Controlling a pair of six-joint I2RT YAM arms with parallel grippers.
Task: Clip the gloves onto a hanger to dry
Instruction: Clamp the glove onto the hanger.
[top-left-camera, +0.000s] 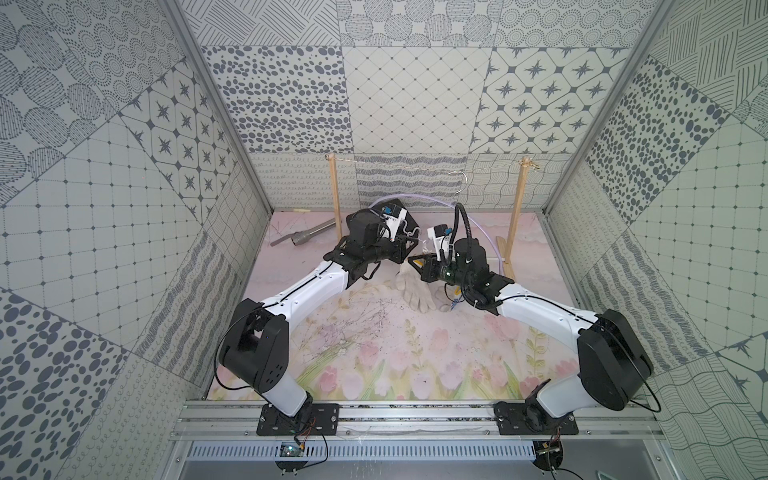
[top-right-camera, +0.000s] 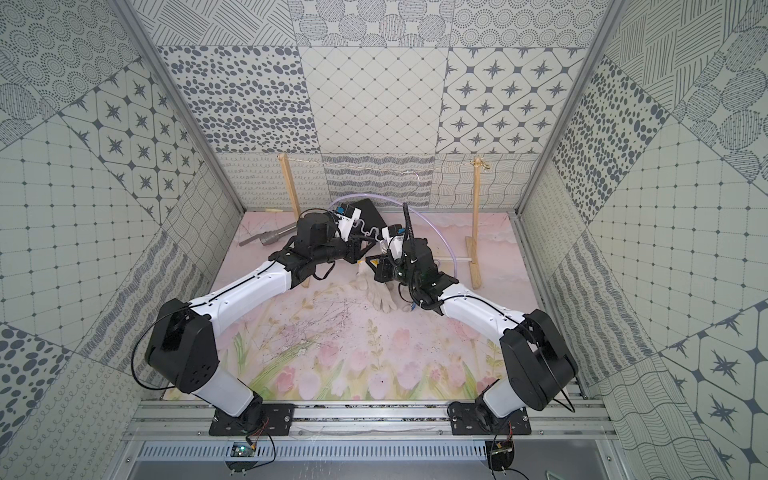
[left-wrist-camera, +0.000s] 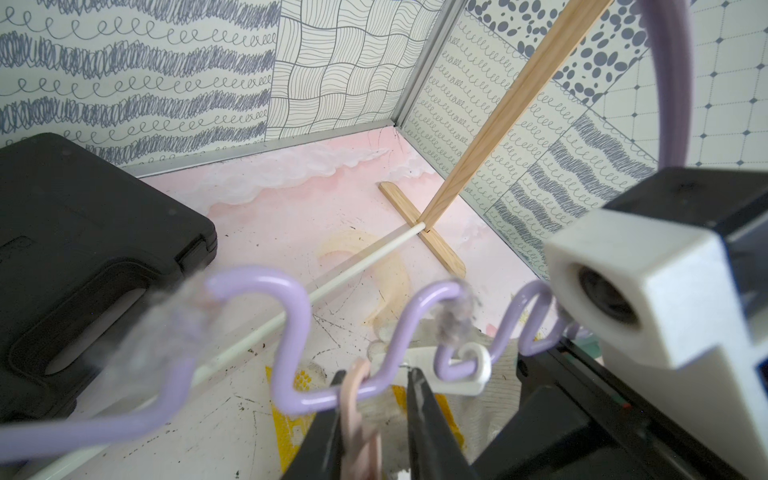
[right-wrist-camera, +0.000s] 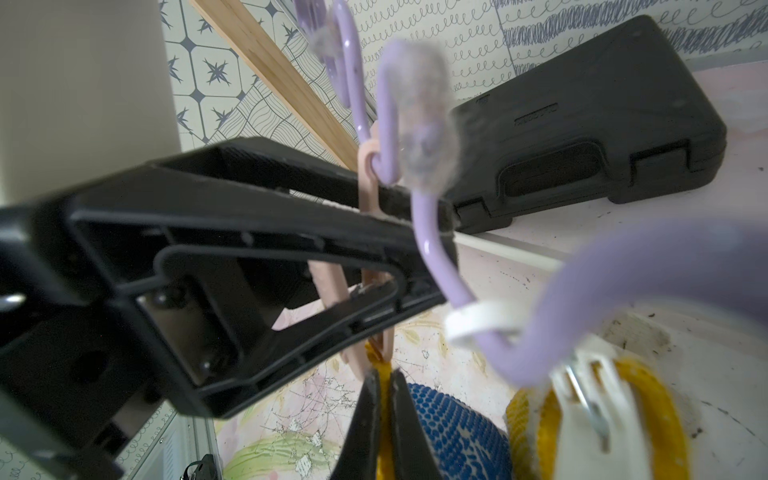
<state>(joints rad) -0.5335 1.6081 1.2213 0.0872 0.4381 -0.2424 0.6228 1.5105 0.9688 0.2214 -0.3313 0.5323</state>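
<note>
Clip (left-wrist-camera: 352, 401) on hanger (left-wrist-camera: 291, 328) sits between left fingers (left-wrist-camera: 428, 428); right fingers (right-wrist-camera: 361, 424) grip cuff (right-wrist-camera: 385, 455).

One hanger (left-wrist-camera: 673, 83), one black case (left-wrist-camera: 83, 232), two clips (left-wrist-camera: 482, 376), perhaps three gloves (top-left-camera: 417, 291).

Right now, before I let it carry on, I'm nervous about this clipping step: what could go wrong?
The right hand pinches only the yellow cuff edge of the blue-dotted glove; it may slip out. The left hand squeezes the pink clip on the hanger; a slip could let it close before the cuff is in.
</note>
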